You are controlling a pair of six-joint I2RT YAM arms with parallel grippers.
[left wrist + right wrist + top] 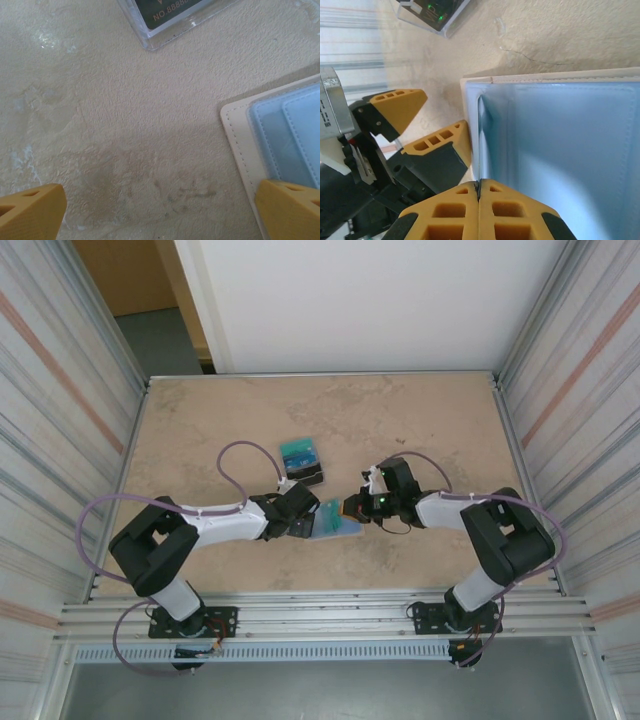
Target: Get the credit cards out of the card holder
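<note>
**A:** Tally from the top view: one card holder [335,524], one stack of credit cards [302,462], two arms.

**B:** We agree. We cannot count the cards in the stack. We make out a teal face and a dark one.

**A:** The holder lies open on the table [430,420], pale blue inside up. The stack lies at its 11 o'clock, near but apart.

**B:** Holder contents: flat blue pockets. We cannot tell whether a card sits inside any of them.

**A:** At the holder's 9 o'clock is the left gripper [307,519], jaws spread wide and holding nothing. One fingertip [287,210] is over the stitched cream border.

**B:** At its 3 o'clock is the right gripper [479,200], pads pressed together, pinching the raised edge of a blue pocket.
</note>
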